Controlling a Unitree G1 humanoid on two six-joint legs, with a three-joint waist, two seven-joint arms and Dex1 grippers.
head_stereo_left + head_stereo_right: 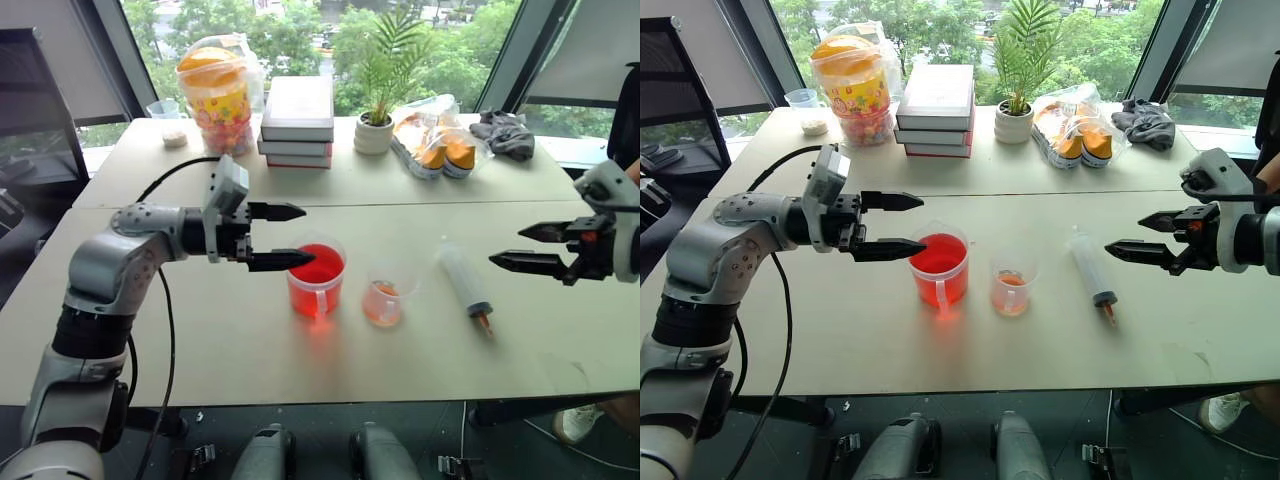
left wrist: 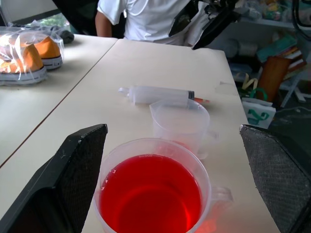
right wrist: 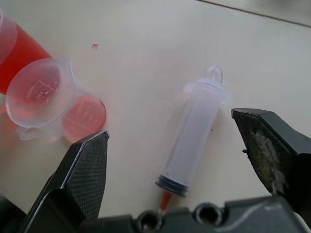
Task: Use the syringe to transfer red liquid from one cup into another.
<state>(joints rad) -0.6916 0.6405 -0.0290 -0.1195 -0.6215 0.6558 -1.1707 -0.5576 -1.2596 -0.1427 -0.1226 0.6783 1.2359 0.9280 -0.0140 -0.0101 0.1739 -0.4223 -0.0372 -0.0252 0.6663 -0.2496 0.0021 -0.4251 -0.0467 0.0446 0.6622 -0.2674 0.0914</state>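
The syringe lies flat on the table, its orange tip toward the near edge, right of both cups; it also shows as the syringe. The larger handled cup holds the red liquid. Right of it stands the smaller clear cup with a little orange-pink liquid at its bottom. My left gripper hovers open over the larger cup's rim, pointing right. My right gripper hangs open above the table, right of the syringe, with nothing between its fingers.
The far half of the table carries a snack jar, stacked books, a potted plant, bagged shoes, and a dark cloth. A person in a white shirt sits beyond the table's right end. A black cable runs along my left arm.
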